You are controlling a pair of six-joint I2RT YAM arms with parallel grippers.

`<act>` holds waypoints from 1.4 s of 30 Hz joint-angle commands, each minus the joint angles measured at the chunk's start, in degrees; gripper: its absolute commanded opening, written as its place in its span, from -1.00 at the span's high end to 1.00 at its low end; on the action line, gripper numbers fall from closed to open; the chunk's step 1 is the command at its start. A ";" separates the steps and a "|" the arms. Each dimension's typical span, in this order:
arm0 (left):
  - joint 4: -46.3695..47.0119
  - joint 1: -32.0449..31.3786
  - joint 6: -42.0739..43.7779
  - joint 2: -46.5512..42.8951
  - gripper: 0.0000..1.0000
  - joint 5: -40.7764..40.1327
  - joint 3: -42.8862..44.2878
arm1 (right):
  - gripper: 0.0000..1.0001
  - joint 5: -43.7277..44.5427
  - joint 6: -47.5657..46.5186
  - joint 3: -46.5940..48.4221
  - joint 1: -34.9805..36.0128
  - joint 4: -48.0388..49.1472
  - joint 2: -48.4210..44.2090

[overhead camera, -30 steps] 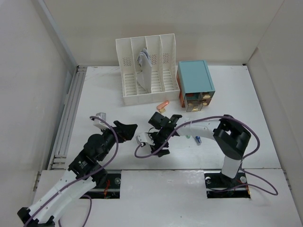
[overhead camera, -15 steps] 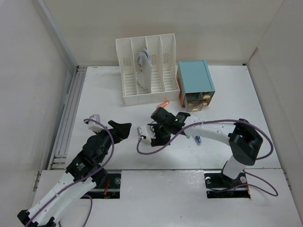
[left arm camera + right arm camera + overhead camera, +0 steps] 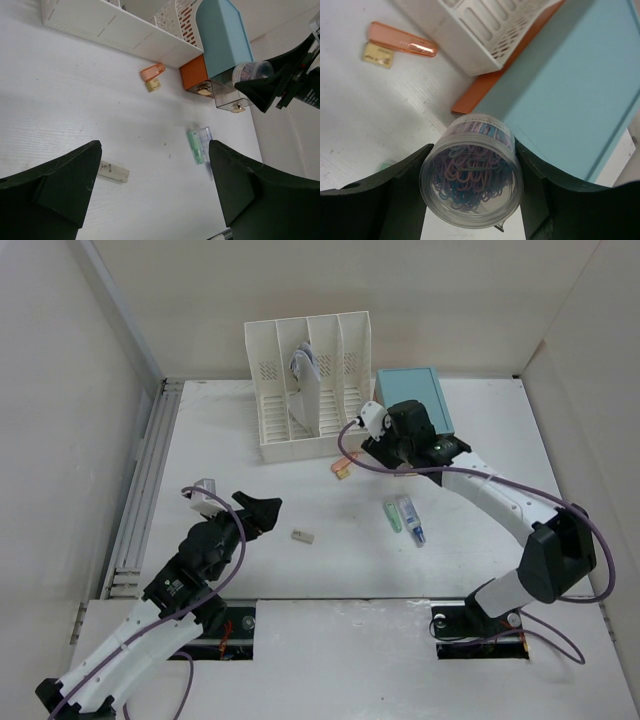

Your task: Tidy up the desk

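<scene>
Top external view: the desk [image 3: 230, 455] is spreading wide and white under everything, with grey rails [image 3: 145, 480] running along its left edge. Nearest the bases, the left gripper [image 3: 265, 510] is hovering well above the desk with its jaws spread wide apart and nothing between them. In the left wrist view, both dark fingers [image 3: 50, 190] are framing bare tabletop. Just beyond them a small white block [image 3: 302, 536] is lying flat by itself.

Further out and to the right, a green tube [image 3: 393, 515] and a clear tube [image 3: 410, 518] are lying side by side, close enough that they may be touching. Beyond those, an orange cap [image 3: 402, 40] is resting on the desk with a small yellow tab [image 3: 377, 54] just beside it, both near the front corner of the white file rack [image 3: 305, 390].

The right arm is reaching far forward. The right gripper [image 3: 471, 165] is clamping a clear round tub of paper clips [image 3: 471, 187], one dark finger [image 3: 395, 200] pressing each side. The tub is hanging in the air above the gap between the rack and the drawer box [image 3: 413, 405], over the box's orange side.

At the far end, the teal-topped drawer box is standing just right of the rack, and the rack is holding a white upright item [image 3: 303, 375] in one of its middle slots.
</scene>
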 commanded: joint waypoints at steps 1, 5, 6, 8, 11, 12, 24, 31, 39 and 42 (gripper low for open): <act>4.36 -0.11 -0.21 0.61 -0.71 1.37 0.80 | 0.79 3.42 5.17 0.84 -1.54 6.30 -3.63; 4.36 -0.11 -0.21 0.61 -0.69 1.90 0.80 | 0.79 2.88 6.41 0.84 -3.04 6.30 -4.17; 4.36 -0.11 0.31 0.61 -0.69 1.90 0.80 | 0.79 2.88 7.02 0.84 -3.74 6.30 -4.17; 4.36 -0.11 0.31 0.61 -0.69 1.90 0.80 | 0.79 2.88 7.64 0.84 -4.62 5.78 -4.17; 4.36 -0.11 0.31 0.61 -0.69 1.90 0.80 | 0.81 2.36 9.74 1.46 -6.82 4.64 -3.64; 4.36 -0.11 0.31 0.61 -0.69 1.90 0.80 | 0.81 1.66 9.75 2.15 -8.13 3.24 -2.95; 4.36 -0.11 0.84 0.08 -0.69 1.90 0.80 | 0.71 -10.20 12.74 5.85 -12.01 -3.79 0.40; 4.36 -0.11 0.84 -0.45 -0.69 1.90 0.80 | 0.73 -14.87 12.21 6.38 -12.01 -5.56 1.02; 3.83 -0.11 0.84 -0.45 -0.69 1.90 0.80 | -0.43 -15.92 11.68 6.91 -12.54 -6.62 0.32; 3.83 -0.11 0.84 -0.45 -0.69 1.90 0.80 | -0.48 -14.78 11.16 5.68 -12.54 -4.60 -1.70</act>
